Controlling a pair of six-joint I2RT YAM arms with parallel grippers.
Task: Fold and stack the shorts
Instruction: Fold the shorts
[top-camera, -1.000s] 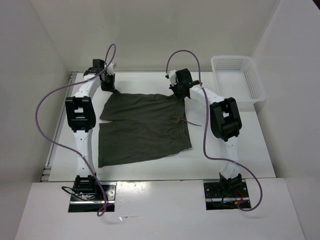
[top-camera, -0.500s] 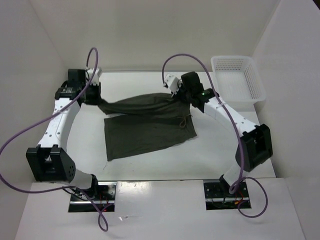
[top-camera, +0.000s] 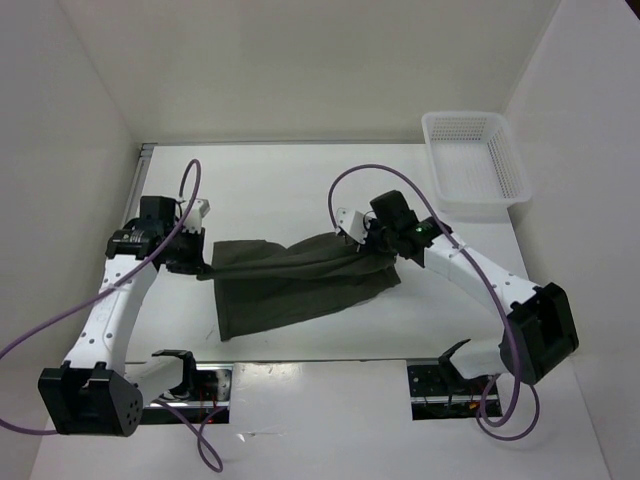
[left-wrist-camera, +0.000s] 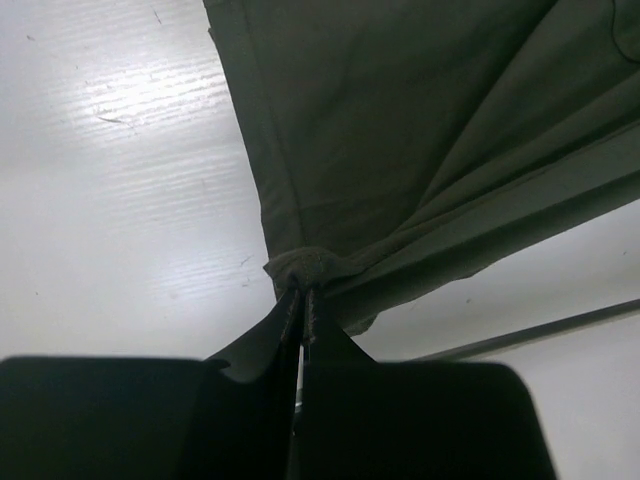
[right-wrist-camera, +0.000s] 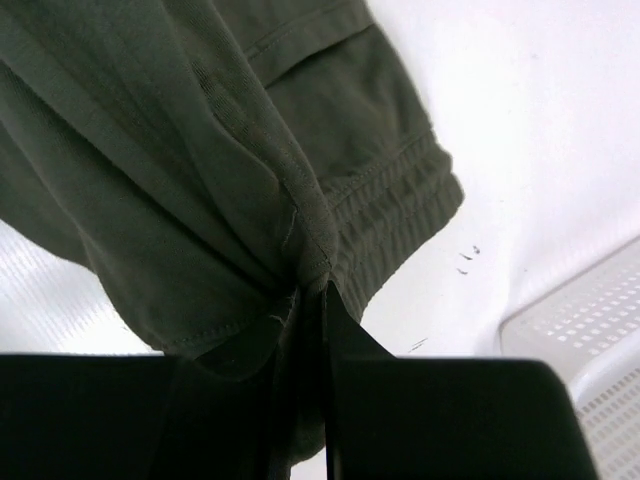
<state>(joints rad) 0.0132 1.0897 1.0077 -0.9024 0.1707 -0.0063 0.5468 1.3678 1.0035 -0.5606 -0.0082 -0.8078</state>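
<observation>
The dark olive-green shorts (top-camera: 300, 283) lie partly folded at the table's middle, the upper half lifted and pulled toward the near edge. My left gripper (top-camera: 203, 263) is shut on the shorts' left corner; in the left wrist view the cloth (left-wrist-camera: 400, 150) bunches at the closed fingertips (left-wrist-camera: 302, 290). My right gripper (top-camera: 372, 243) is shut on the waistband side at the right; in the right wrist view the shorts (right-wrist-camera: 200, 150) hang from the pinched fingers (right-wrist-camera: 315, 290), with the ribbed waistband (right-wrist-camera: 400, 200) showing.
A white plastic mesh basket (top-camera: 478, 158) stands at the back right, and its corner shows in the right wrist view (right-wrist-camera: 590, 340). Purple cables loop over both arms. White walls enclose the table (top-camera: 280, 180) on three sides.
Both grippers have carried the shorts' far edge from the back of the table toward the near side, folding the top half over the lower half. Both arms have swung outward.
</observation>
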